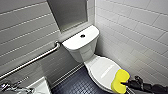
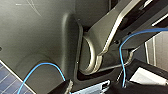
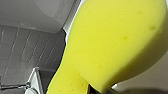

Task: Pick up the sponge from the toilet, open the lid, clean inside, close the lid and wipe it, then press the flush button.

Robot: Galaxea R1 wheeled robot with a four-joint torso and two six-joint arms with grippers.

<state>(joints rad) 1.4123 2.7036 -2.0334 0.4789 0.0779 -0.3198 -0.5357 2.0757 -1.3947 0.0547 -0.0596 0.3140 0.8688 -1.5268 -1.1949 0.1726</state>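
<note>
Gripping the sponge (image 1: 120,81) at its pinched waist with the right end effector (image 1: 126,83), jaws narrowed into the foam. Holding it upright, at the front edge of the lid (image 1: 103,70), near the lid's right side. Cannot tell whether touching or just above. In the right wrist view, looking along the yellow foam (image 3: 115,50), with no sign of slipping.

Finding the lid shut flat on the bowl, so probably either about to lift it or about to wipe it; cannot tell which. For lifting: get under the front edge and avoid pressing down on the foam. For wiping: turn a broad face flat onto the lid, press lightly, and sweep from the front edge toward the tank.

Farther back on the toilet (image 1: 82,51), leave the flush button (image 1: 82,35) at the centre of the tank top untouched for now.
</note>
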